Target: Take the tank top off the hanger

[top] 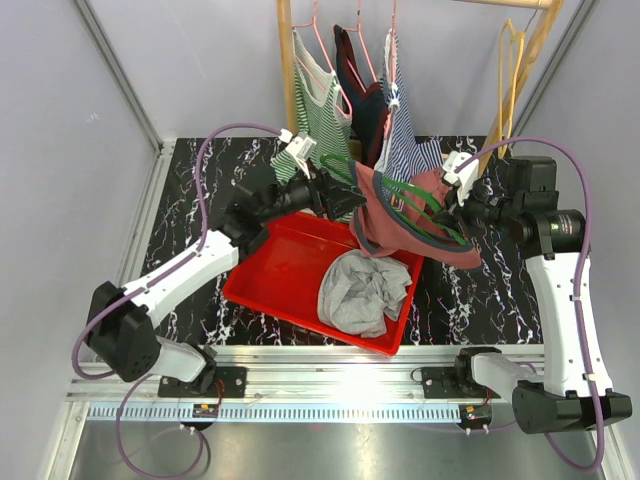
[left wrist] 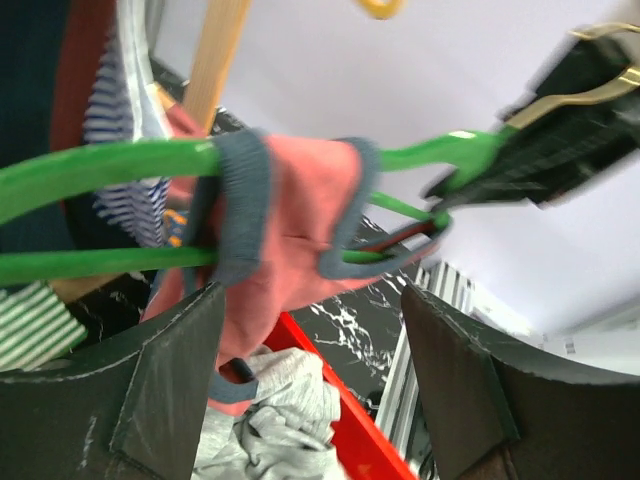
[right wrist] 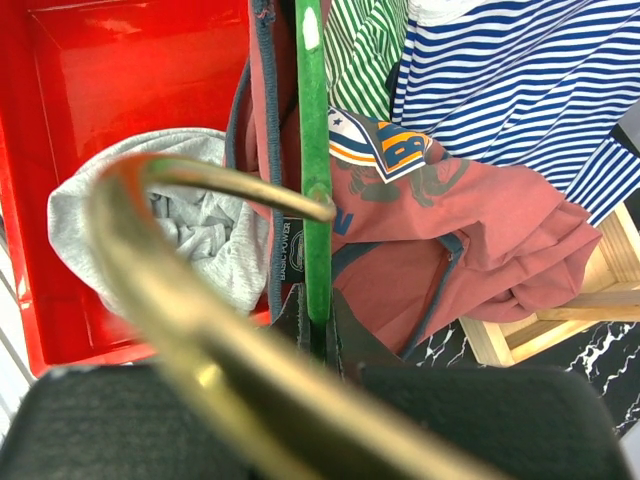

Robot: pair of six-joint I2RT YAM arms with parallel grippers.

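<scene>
Reaching in w/ jaws wide, left gripper frames the red tank top but hasn't clamped it. Both straps are looped on the green hanger, above the red tray. Right gripper pinches the hanger's middle tight. Judging: approx. halfway. To do: grab fabric, slide straps off.

Pink tank top on green hanger btwn fingers.
</scene>
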